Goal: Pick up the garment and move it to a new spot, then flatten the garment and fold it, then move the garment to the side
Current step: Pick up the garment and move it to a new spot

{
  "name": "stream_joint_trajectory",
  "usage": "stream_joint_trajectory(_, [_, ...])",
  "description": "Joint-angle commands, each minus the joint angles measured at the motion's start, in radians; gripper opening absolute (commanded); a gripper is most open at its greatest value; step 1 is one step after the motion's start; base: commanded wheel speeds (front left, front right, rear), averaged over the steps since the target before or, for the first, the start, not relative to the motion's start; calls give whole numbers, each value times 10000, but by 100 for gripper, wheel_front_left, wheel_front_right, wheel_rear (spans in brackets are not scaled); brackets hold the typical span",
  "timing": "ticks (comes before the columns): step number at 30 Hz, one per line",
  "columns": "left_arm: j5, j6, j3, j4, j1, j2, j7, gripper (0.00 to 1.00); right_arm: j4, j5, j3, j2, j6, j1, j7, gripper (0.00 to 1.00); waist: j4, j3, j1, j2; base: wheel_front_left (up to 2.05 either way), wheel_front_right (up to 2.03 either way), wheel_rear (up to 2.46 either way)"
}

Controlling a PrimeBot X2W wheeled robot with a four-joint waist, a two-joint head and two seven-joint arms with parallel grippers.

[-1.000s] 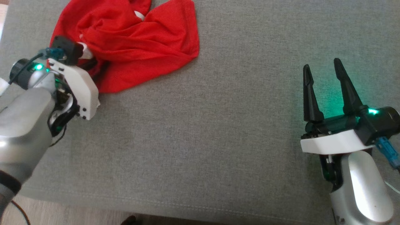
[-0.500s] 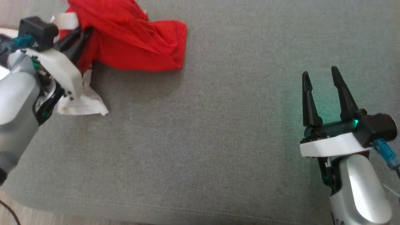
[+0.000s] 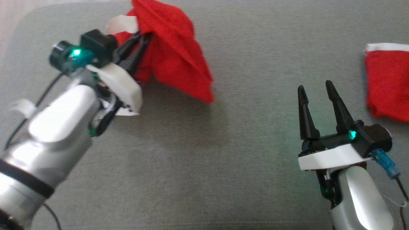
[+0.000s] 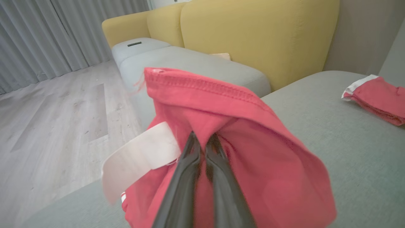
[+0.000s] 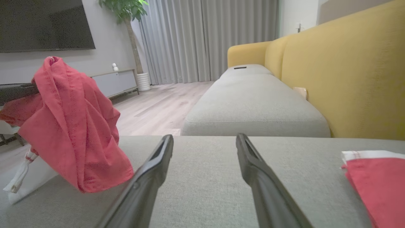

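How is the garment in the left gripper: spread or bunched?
Bunched. The garment hangs in crumpled folds from the shut left gripper.

The head view looks steeply down on the grey cushion (image 3: 223,159). The left wrist view sits close against the red garment (image 4: 259,152), facing the yellow sofa (image 4: 253,31). The right wrist view skims low over the cushion toward that sofa. All 3 share the garment.

Garment (image 3: 172,60) left (aloft), other cloth (image 3: 388,86) right

Home living room: yellow sofa (image 5: 348,79), wall TV (image 5: 44,25), potted plant (image 5: 126,12), grey curtains (image 5: 205,41), wood floor (image 5: 158,107).
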Motion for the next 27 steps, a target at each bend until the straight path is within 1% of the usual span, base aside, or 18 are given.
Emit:
stream_joint_trajectory(1, [38, 112, 457, -188, -572, 236, -41, 0, -323, 108, 266, -14, -9, -165, -105, 100, -399, -72, 1, 0, 0, 0, 0])
stream_joint_trajectory(6, [409, 757, 52, 204, -620, -761, 137, 0, -401, 334, 374, -14, -9, -260, -106, 100, -1229, 33, 1, 0, 0, 0, 0])
stream_joint_trajectory(10, [785, 1175, -469, 904, -532, -1689, 285, 0, -434, 481, 428, -14, -9, -252, -106, 100, -1731, 137, 1, 0, 0, 0, 0])
stream_joint_trajectory(11, [852, 1243, -617, 1109, -452, -1941, 325, 34, -440, 514, 450, -14, -9, -248, -106, 100, -1832, 156, 1, 0, 0, 0, 0])
stream_joint_trajectory(12, [890, 1224, -775, 1287, -362, -2211, 358, 100, -449, 537, 448, -14, -9, -238, -106, 100, -1890, 172, 1, 0, 0, 0, 0])
stream_joint_trajectory(16, [886, 835, -1216, 1760, 73, -3084, 215, 100, -488, 591, 385, -14, -9, -211, -106, 100, -1954, 182, 1, 0, 0, 0, 0])
stream_joint_trajectory(19, [884, 672, -1298, 1997, 298, -3406, 56, 100, -536, 590, 201, -14, -9, -161, -106, 100, -1734, 161, 1, 0, 0, 0, 0])
stream_joint_trajectory(21, [887, 619, -1231, 2067, 407, -3480, -35, 100, -529, 547, 151, -14, -9, -123, -106, 100, -1501, 108, 1, 0, 0, 0, 0])
stream_joint_trajectory(23, [889, 665, -1019, 2059, 505, -3437, -97, 100, -511, 497, 120, -14, -9, -88, -106, 100, -1249, 23, 1, 0, 0, 0, 0])
stream_joint_trajectory(25, [921, 762, -652, 1862, 610, -3289, -126, 100, -500, 460, 86, -14, -9, -56, -106, 100, -983, -84, 1, 0, 0, 0, 0])
stream_joint_trajectory(27, [1081, 953, -23, 1292, 794, -3016, -132, 100, -478, 413, 49, -14, -9, -20, -106, 100, -702, -203, 1, 0, 0, 0, 0])
